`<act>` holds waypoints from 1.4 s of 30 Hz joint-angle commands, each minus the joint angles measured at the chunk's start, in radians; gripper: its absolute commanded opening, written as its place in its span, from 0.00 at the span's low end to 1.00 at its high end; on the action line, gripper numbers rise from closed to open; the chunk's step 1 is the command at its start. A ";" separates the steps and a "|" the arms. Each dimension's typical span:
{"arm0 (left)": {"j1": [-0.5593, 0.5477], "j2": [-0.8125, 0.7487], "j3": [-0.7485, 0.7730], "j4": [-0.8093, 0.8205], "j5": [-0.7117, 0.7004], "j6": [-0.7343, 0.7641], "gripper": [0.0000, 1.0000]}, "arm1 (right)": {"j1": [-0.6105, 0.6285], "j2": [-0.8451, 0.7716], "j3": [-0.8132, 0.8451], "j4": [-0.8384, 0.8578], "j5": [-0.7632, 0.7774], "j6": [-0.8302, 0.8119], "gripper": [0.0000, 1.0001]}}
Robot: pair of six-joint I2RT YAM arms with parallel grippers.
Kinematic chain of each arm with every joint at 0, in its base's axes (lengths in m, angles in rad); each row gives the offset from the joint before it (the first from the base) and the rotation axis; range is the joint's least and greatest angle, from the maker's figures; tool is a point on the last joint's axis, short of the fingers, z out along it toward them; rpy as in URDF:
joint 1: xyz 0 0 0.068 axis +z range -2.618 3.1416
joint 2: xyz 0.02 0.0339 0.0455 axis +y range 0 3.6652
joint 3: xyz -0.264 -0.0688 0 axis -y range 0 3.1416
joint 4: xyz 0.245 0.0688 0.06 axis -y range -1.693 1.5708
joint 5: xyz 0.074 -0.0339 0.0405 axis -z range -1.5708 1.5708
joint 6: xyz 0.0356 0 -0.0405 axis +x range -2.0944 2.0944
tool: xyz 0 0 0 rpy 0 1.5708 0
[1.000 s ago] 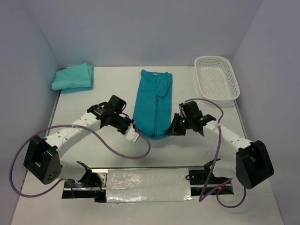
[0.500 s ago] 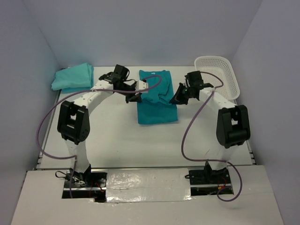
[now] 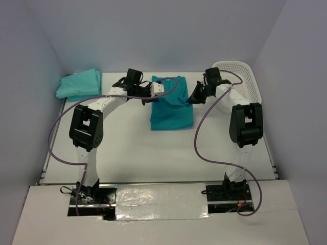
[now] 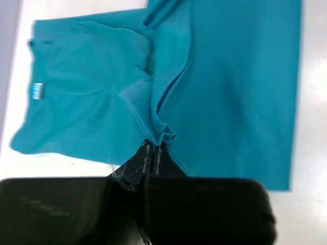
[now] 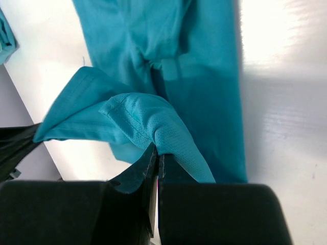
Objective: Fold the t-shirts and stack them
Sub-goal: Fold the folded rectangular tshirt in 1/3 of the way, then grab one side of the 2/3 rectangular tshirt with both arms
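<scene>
Our L fingers (image 4: 137, 166) are pinched shut on a bunched bit of the hem of the t-shirt (image 3: 172, 116). Our R fingers (image 5: 140, 168) are clamped the same way on a raised ridge of the same cloth, w/ no gap showing in either pair. From both grips the lifted edge drapes down onto the rest of the shirt, which lies flat on the table (image 3: 127, 148), centre-far. In the overhead view both arms are stretched out to the far side, one grip at each side of the shirt, about midway along it, well short of the collar. A sec ago we had those grips at the near end of a long narrow strip; half a sec ago they were already most of the way to where they are now. Now the strip reads as a short block, approx two-thirds as long, so we judge the end-over-end fold well under way: the hem is not yet laid flat & let go. The folded tees (image 3: 79, 84) sit at the far-left corner, well apart, prob. where this one goes next. The basket (image 3: 232, 64) sits far right, just beside our R arm.
</scene>
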 commanded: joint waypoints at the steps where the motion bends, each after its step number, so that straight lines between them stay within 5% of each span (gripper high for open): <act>1: -0.001 0.044 0.026 0.161 -0.015 -0.043 0.00 | -0.010 0.061 0.062 -0.003 -0.024 0.001 0.00; 14: 0.019 0.121 0.033 0.196 -0.167 -0.093 0.00 | -0.025 0.241 0.266 -0.007 -0.062 -0.042 0.00; 15: 0.019 0.128 0.035 0.215 -0.170 -0.102 0.06 | -0.027 0.245 0.266 -0.007 -0.062 -0.038 0.01; 16: 0.019 0.133 0.037 0.229 -0.176 -0.113 0.16 | -0.028 0.250 0.266 -0.003 -0.064 -0.038 0.06; 18: 0.018 0.148 0.052 0.255 -0.217 -0.170 0.43 | -0.040 0.264 0.287 0.000 -0.061 -0.045 0.40; 19: 0.019 0.153 0.078 0.272 -0.242 -0.193 0.47 | -0.044 0.274 0.305 -0.010 -0.029 -0.067 0.54; 25: 0.050 0.176 0.194 0.264 -0.398 -0.329 0.78 | -0.050 0.200 0.494 -0.096 0.111 -0.217 0.97; 31: 0.084 0.176 0.341 0.181 -0.440 -0.420 0.84 | -0.013 0.008 0.294 0.015 0.102 -0.325 1.00; 34: 0.110 0.150 0.348 0.073 -0.327 -0.417 0.70 | 0.030 0.009 0.191 0.004 -0.034 -0.361 0.97; 35: 0.111 0.138 0.337 0.034 -0.284 -0.338 0.57 | 0.035 0.017 0.180 0.005 -0.054 -0.357 0.92; 36: 0.110 0.121 0.317 -0.053 -0.242 -0.263 0.54 | 0.035 0.021 0.165 0.008 -0.105 -0.328 0.80; 37: 0.096 0.078 0.257 -0.111 -0.142 -0.168 0.55 | 0.032 0.018 0.145 0.005 -0.120 -0.313 0.76; 40: 0.032 -0.051 0.015 -0.233 -0.131 0.387 0.61 | 0.032 -0.031 0.033 -0.065 0.009 -0.271 0.77; 42: 0.004 -0.103 -0.102 -0.263 -0.122 0.573 0.66 | 0.030 -0.083 -0.035 -0.073 0.073 -0.245 0.80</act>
